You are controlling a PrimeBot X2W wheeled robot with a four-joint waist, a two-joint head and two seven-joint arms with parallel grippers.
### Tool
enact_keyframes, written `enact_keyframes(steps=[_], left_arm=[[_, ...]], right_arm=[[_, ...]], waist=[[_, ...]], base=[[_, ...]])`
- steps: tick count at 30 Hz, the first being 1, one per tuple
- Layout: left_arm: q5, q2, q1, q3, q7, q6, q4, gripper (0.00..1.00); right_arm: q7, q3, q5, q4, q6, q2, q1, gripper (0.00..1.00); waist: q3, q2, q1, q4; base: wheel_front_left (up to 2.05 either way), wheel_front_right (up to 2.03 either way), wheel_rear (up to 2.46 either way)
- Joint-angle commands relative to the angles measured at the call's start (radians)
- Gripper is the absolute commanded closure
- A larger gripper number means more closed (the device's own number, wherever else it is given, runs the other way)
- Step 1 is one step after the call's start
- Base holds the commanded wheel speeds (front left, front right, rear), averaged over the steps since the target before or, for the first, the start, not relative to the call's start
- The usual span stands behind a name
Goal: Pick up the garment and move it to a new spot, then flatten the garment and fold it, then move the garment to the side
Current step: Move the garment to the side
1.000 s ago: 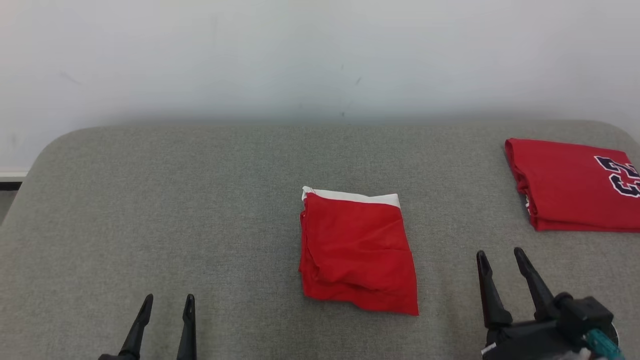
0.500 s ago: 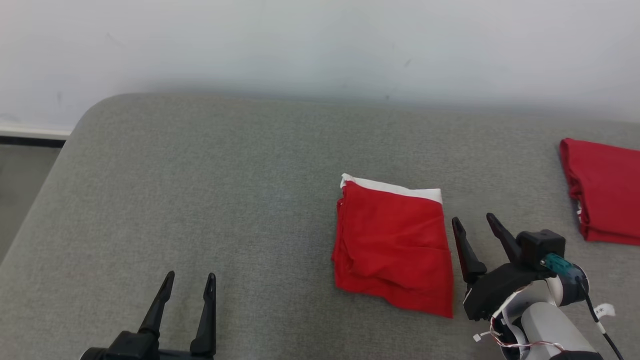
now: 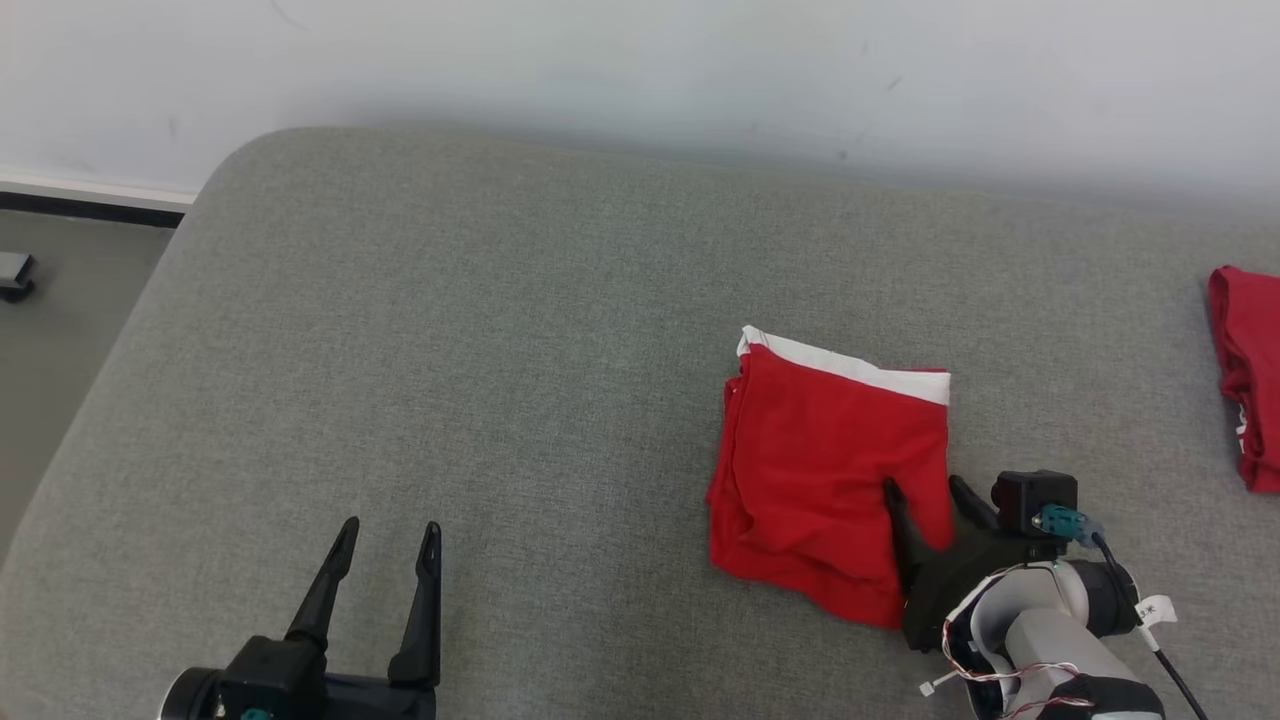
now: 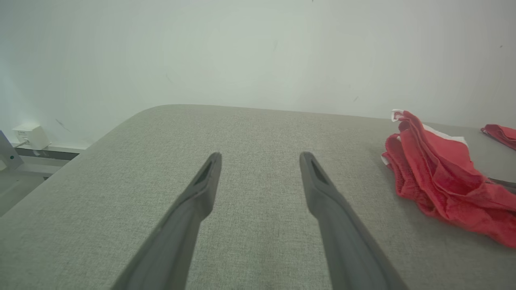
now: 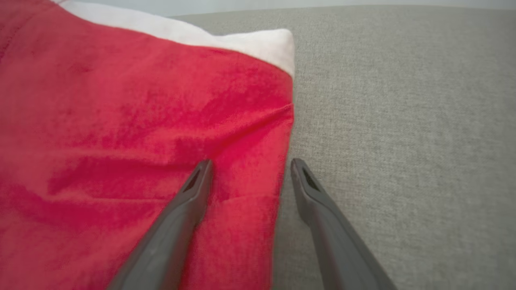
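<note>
Roughly near-to-far: folded garment (image 3: 825, 470), white band (image 3: 850, 365) wallward.

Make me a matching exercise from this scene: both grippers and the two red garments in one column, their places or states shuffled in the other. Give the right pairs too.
Things
1. left gripper
2. right gripper
3. folded red garment
4. second red garment

Places or states
A. cut off by the head view's right edge
B. open, above bare grey surface
C. open, one finger over red cloth, the other just past its edge
D. mid-surface, with a white band along its far edge

Pairs: 1-B, 2-C, 3-D, 4-A
</note>
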Motion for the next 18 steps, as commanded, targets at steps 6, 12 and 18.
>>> enact_keyframes(steps=[6, 12, 18], left_arm=[[-0.004, 0.001, -0.009, 0.01, -0.003, 0.001, 0.006, 0.0], [-0.001, -0.001, -0.009, 0.024, -0.003, 0.001, -0.001, 0.0], [-0.004, 0.007, -0.051, 0.006, -0.003, 0.001, -0.015, 0.0]], right_arm=[[0.012, 0.033, 0.021, 0.087, -0.003, 0.029, -0.019, 0.76], [-0.007, 0.084, 0.035, 0.089, -0.002, 0.002, -0.072, 1.0], [0.029, 0.189, 0.019, 0.059, -0.003, -0.072, -0.168, 1.0]], waist=[[0.004, -0.0001, -0.0002, -0.003], [0.018, -0.0001, -0.0002, -0.03], [0.086, -0.0001, -0.0002, -0.083]], base=[[0.0, 0.0, 0.0], [0.0, 0.0, 0.0], [0.0, 0.0, 0.0]])
